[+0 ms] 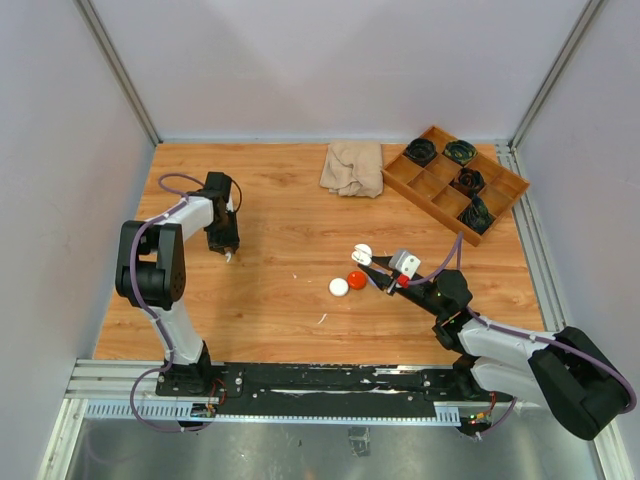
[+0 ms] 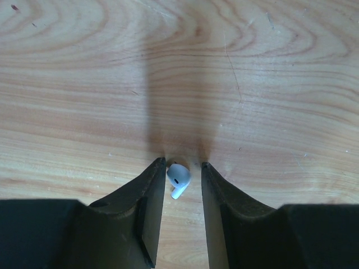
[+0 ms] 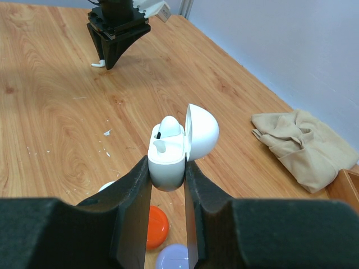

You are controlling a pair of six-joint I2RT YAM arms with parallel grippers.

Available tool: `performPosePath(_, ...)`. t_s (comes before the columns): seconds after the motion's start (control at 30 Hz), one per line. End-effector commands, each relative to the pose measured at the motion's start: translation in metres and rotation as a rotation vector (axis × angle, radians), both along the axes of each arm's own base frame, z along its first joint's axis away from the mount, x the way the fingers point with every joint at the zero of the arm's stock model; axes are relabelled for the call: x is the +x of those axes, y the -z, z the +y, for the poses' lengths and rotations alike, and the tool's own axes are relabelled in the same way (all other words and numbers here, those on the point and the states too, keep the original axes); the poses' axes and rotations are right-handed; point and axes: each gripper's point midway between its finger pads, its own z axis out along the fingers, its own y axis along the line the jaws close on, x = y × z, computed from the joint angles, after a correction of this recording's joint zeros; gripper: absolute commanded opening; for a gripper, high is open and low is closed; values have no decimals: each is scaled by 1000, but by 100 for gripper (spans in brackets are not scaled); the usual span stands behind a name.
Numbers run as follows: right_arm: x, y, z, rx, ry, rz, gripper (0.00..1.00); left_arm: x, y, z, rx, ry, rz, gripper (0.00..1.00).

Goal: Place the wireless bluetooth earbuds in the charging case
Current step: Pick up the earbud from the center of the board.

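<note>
One of the wireless bluetooth earbuds (image 2: pixel 178 179), white and stubby, lies on the wooden table between the fingers of my left gripper (image 2: pixel 183 164). It rests against the left finger, with a gap to the right finger, so the jaws stand narrowly open around it. From above, that gripper (image 1: pixel 229 254) points down at the table's left side. My right gripper (image 3: pixel 167 168) is shut on the white charging case (image 3: pixel 166 159), held above the table's middle (image 1: pixel 362 254). The lid (image 3: pixel 202 131) is flipped open, and one white earbud (image 3: pixel 170 126) sits in a slot.
An orange round case (image 1: pixel 356 279) and a white one (image 1: pixel 339 287) lie below the held case, and a pale purple one (image 3: pixel 171 258) shows under my right fingers. A beige cloth (image 1: pixel 352 167) and a wooden divided tray (image 1: pixel 430 208) with black items sit at the back right.
</note>
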Motion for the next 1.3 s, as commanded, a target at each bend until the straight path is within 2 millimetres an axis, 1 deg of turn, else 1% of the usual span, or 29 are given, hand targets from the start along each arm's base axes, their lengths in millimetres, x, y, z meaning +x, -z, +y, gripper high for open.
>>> performPosePath(0.0,-1,-11,4,10,-9,-39,1,-14,9,-5,-39,21,66,36)
performPosePath(0.1,-1,-11,4,10,-10,-40,1,-17,10,-10,-70,30,73,34)
performPosePath(0.2,-1,-11,4,9,-11,-39,1,-18,11,-11,-75,30,77,33)
performPosePath(0.6,-2,-11,5,7,-16,-39,1,-26,12,-12,-78,37,98,34)
performPosePath(0.9,-2,-11,5,7,-19,-36,1,-31,13,-16,-101,43,108,29)
performPosePath(1.0,-2,-10,6,4,-21,-33,1,-31,10,-19,-117,42,99,24)
performPosePath(1.1,-2,-10,6,4,-24,-32,1,-30,4,-25,-141,41,74,23)
performPosePath(1.27,-3,-10,7,3,-31,-30,1,-27,-9,-40,-185,39,4,21)
